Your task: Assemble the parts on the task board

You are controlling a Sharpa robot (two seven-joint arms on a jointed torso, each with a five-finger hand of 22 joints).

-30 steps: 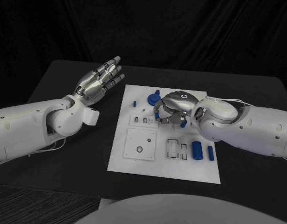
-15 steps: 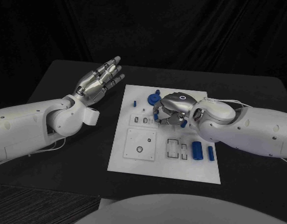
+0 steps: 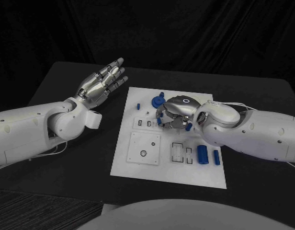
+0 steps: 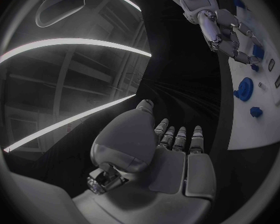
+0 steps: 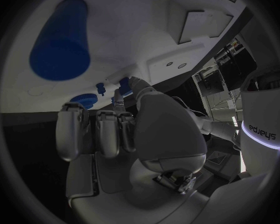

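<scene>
Black table (image 3: 64,158), white task board (image 3: 168,172) — blue cylinder (image 3: 202,154) and bar (image 3: 216,157) lie loose, so assembly's barely begun. Right hand (image 3: 173,115) curls over small pieces; grip unclear. Left hand (image 3: 103,82) spread, empty.

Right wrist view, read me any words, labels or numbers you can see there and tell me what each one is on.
"sharpa": on the robot's white body panel, running sideways along it.
Task board: no readable print in this view.
Large blue cylinder part: no marking seen.
</scene>
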